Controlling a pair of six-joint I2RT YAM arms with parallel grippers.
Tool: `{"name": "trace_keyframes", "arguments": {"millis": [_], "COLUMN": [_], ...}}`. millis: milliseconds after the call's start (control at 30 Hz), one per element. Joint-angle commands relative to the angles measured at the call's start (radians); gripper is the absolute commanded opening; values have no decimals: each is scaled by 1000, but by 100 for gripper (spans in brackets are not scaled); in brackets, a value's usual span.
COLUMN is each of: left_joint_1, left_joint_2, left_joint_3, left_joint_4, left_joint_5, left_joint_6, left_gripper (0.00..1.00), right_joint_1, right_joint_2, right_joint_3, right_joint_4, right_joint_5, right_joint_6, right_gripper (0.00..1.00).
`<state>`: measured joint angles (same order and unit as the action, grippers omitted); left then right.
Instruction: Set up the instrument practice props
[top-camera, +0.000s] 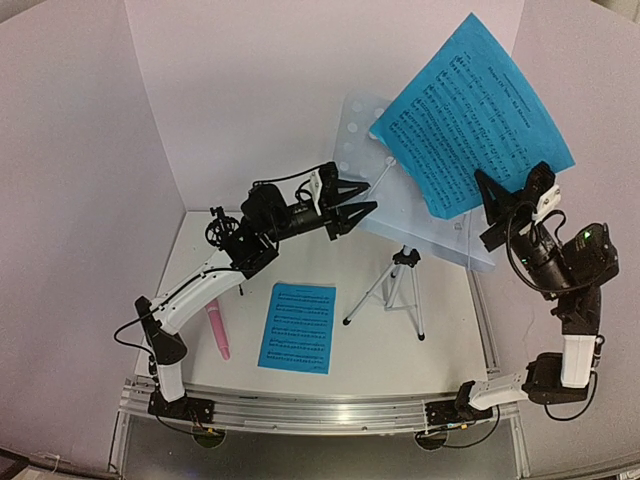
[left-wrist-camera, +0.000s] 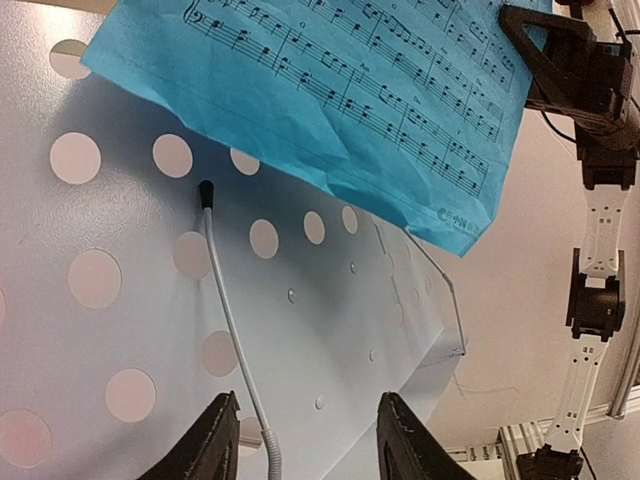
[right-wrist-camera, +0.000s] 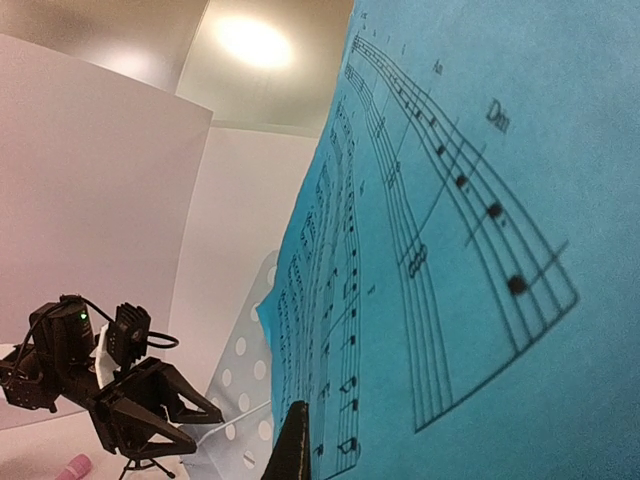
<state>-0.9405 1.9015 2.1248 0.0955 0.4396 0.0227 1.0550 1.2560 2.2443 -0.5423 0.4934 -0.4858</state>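
The right gripper (top-camera: 492, 200) is pinching a blue page (top-camera: 470, 105) over the desk (top-camera: 415, 215); left gripper (top-camera: 352, 214) is hovering wide open, empty

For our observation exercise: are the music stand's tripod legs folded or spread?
Spread: in the top view the music stand has legs splayed outward from the hub, feet apart on the table.

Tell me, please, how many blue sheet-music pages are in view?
2. The flat page lies on the table beside the pink recorder; the raised page is held by the right gripper above the music stand's desk. None appears hidden.
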Motion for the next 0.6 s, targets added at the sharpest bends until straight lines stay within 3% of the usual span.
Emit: {"name": "trace_keyframes", "arguments": {"millis": [0, 333, 567], "left_joint_1": [2, 2, -3], "left_joint_2": [38, 52, 43], "left_joint_3": [86, 97, 78], "left_joint_4": [-23, -51, -40], "left_joint_5": [-36, -53, -29], "left_joint_6": [-60, -84, -92], "left_gripper": [45, 39, 20], "right_joint_1": [2, 1, 1], "right_joint_2": [-6, -24, -28], "right_joint_3": [-18, -38, -50], "right_joint_4": [30, 30, 31], "right_joint_5": [4, 2, 0], "right_joint_6": [6, 12, 14], "right_gripper": [0, 0, 0]}}
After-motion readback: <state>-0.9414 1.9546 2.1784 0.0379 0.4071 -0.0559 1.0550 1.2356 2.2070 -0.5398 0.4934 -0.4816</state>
